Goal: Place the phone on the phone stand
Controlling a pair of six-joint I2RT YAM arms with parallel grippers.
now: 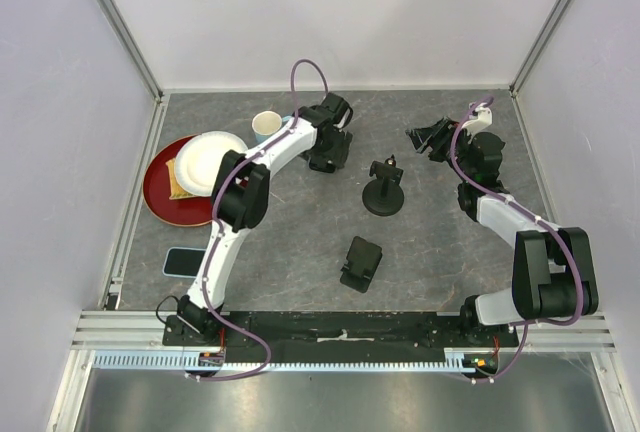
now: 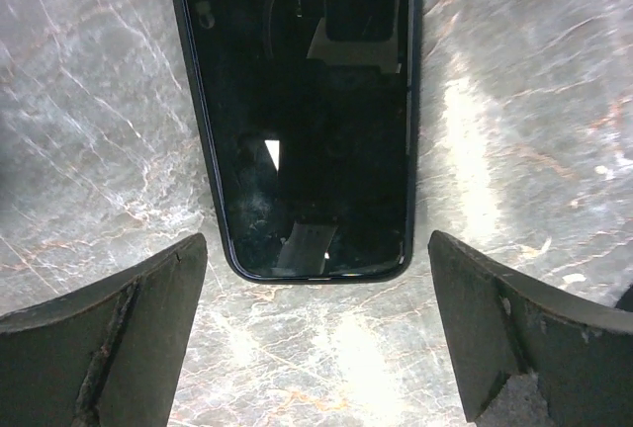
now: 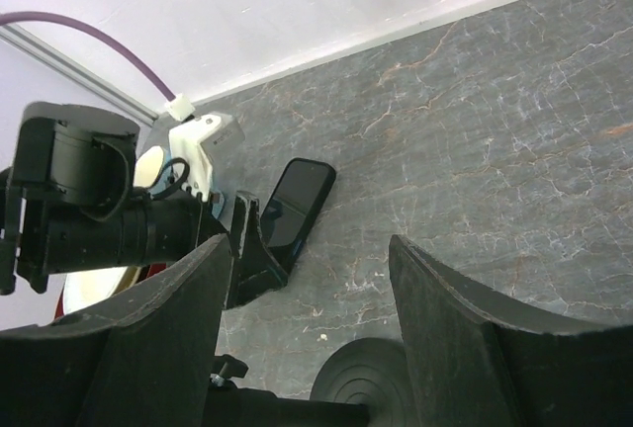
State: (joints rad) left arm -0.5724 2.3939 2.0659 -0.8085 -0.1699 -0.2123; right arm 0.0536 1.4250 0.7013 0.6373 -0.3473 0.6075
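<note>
A black phone [image 2: 307, 121] lies flat, screen up, on the grey marble table; it also shows in the right wrist view [image 3: 300, 198]. My left gripper [image 2: 316, 294] is open just above the table, a finger on each side of the phone's near end, not touching it. In the top view the left gripper [image 1: 328, 152] hides most of the phone. The black phone stand [image 1: 383, 192] with a round base stands upright in the middle of the table, right of the phone; its base shows in the right wrist view [image 3: 368, 387]. My right gripper [image 1: 430, 137] is open and empty, raised at the back right.
A red plate [image 1: 160, 202] with a white plate [image 1: 208, 160] on it and a cup [image 1: 266, 127] sit at the back left. A second phone with a light rim [image 1: 182, 262] lies at the front left. A black folding stand [image 1: 360, 264] sits at the front middle.
</note>
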